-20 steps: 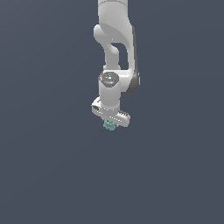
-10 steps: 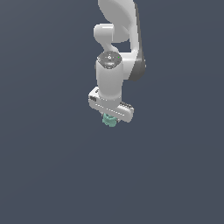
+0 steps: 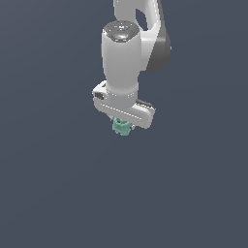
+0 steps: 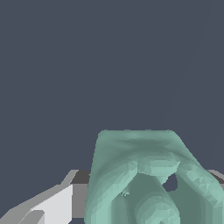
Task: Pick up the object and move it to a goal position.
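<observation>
Object [image 3: 121, 127], a knobbly teal-green lump, clamped between the jaws.

Light: even, soft, moderately bright; seems to come from above.
Backdrop: flat dark slate, no floor shadow seen.
Arm [image 3: 123, 53]: bright top, greyer flanks; small glossy highlight on its cap.
Object [image 4: 144, 179]: faceted shading, dark hollows between lumps.
Sharpness: crisp renders, no blur or glare; exterior view coarse, jagged edges.
</observation>
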Controlling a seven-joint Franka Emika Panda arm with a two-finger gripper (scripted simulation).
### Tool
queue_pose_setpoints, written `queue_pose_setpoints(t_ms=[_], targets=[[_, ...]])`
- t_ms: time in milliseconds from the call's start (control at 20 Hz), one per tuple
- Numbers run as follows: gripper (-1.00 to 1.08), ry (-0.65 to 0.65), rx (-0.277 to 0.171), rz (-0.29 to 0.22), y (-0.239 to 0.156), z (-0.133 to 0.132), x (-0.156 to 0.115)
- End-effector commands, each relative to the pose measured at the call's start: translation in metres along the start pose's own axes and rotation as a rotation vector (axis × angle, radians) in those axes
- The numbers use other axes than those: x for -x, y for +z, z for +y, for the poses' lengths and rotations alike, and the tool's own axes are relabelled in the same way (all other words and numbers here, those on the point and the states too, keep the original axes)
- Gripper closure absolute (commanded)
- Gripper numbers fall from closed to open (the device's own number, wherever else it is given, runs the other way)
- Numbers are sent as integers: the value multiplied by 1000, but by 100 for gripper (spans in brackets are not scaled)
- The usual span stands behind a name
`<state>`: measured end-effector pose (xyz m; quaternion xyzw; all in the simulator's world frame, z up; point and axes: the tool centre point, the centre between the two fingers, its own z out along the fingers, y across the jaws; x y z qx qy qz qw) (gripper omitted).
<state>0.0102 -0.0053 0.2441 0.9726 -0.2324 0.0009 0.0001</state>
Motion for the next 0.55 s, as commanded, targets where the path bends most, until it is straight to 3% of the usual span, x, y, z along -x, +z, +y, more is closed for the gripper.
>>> queue_pose_setpoints(t_ms=[0,500], targets=[[108,0,1,-1,-13,-2,-4],[108,0,0,-2,-34,-7,-12]])
